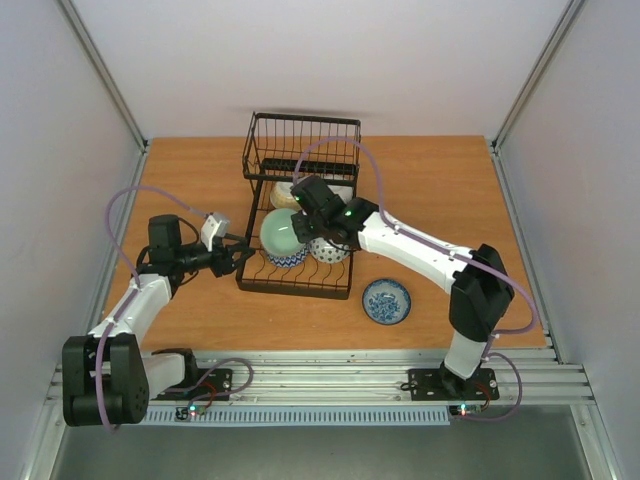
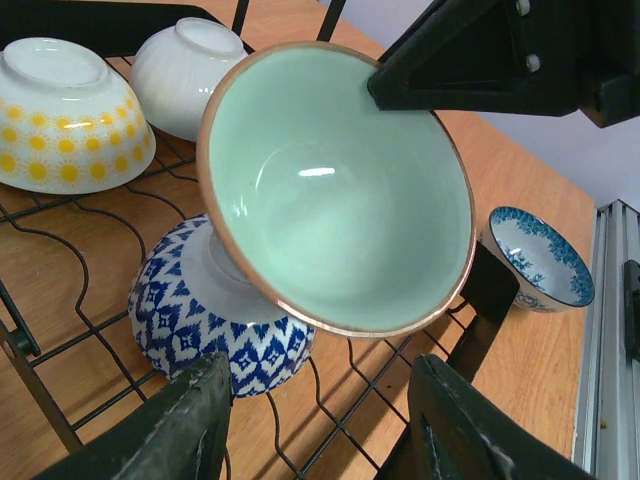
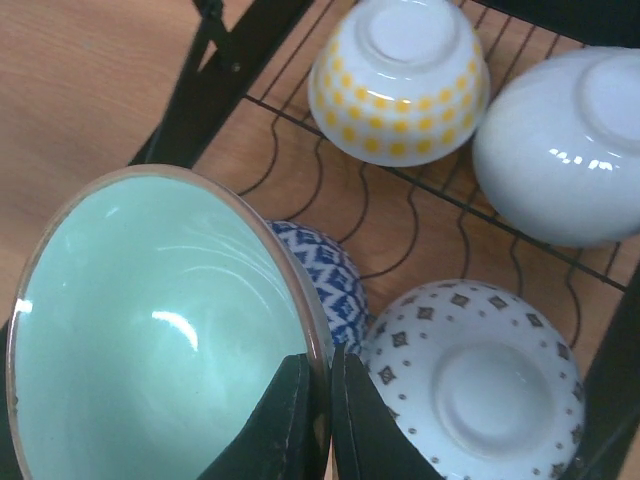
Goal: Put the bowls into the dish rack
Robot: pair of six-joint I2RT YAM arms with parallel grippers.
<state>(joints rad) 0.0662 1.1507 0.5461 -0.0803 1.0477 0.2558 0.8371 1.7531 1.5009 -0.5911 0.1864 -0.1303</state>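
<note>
Now: six glossy ceramic bowls (image 1: 386, 301), one wire rack (image 1: 290, 290).
Four inverted in rack, one on bench (image 1: 200, 310); green bowl (image 2: 335, 190) rim pinched by right hand (image 3: 322, 362); left hand (image 2: 320, 365) spread.

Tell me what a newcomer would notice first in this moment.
The pale green bowl stands out, tipped up on edge over the dish rack with the right gripper pinching its rim. At the rack's left side the left gripper stands open. One blue-and-white bowl sits alone on the table, right of the rack.
</note>
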